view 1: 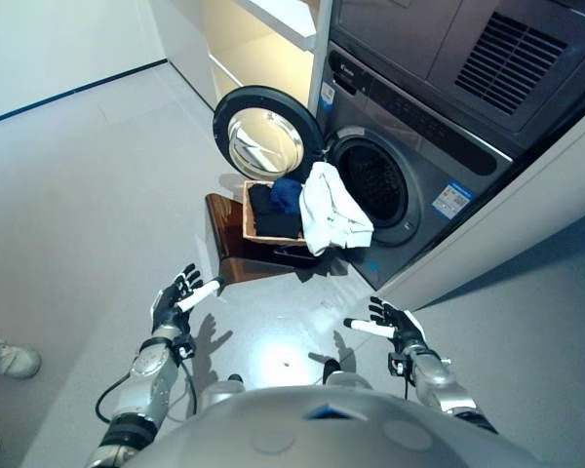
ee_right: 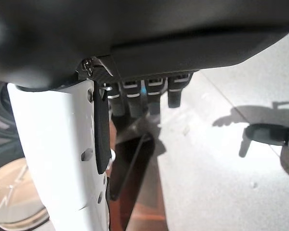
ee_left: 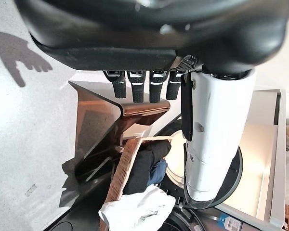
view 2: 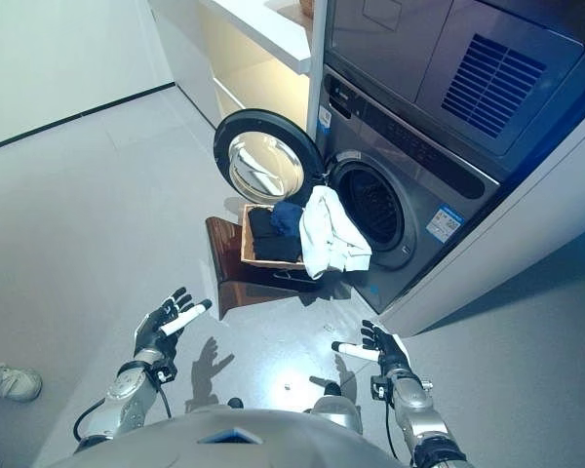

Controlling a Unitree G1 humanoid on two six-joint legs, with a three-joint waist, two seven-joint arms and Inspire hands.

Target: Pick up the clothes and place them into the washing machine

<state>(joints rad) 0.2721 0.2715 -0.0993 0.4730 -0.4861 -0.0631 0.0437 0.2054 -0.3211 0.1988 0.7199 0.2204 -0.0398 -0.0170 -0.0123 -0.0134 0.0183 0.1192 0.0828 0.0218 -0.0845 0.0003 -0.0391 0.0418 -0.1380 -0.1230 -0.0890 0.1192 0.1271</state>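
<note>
**Both hands empty, laundry waiting at the washer**

Hovering above the grey floor (view 1: 68, 195), the left hand (view 1: 173, 300) spreads its fingers straight, white-covered thumb out, holding nothing. The right hand (view 1: 395, 325) hangs opposite in the same way, fingers extended and empty, thumb pointing inward. Both are well apart from the clothes. Ahead of them a brown stand (view 1: 236, 255) carries a wicker basket (view 1: 248, 219) with dark clothes (view 1: 273, 210) and a blue piece (view 1: 287, 193) inside. A white garment (view 1: 331, 210) drapes over the basket's right edge, hanging just before the washing machine (view 1: 419, 146) drum opening (view 1: 375, 180). The round door (view 1: 263, 136) stands swung open to the left. Stickers on the machine's front are too small to read. A person's shoe (view 1: 10, 359) shows at the left edge.
</note>
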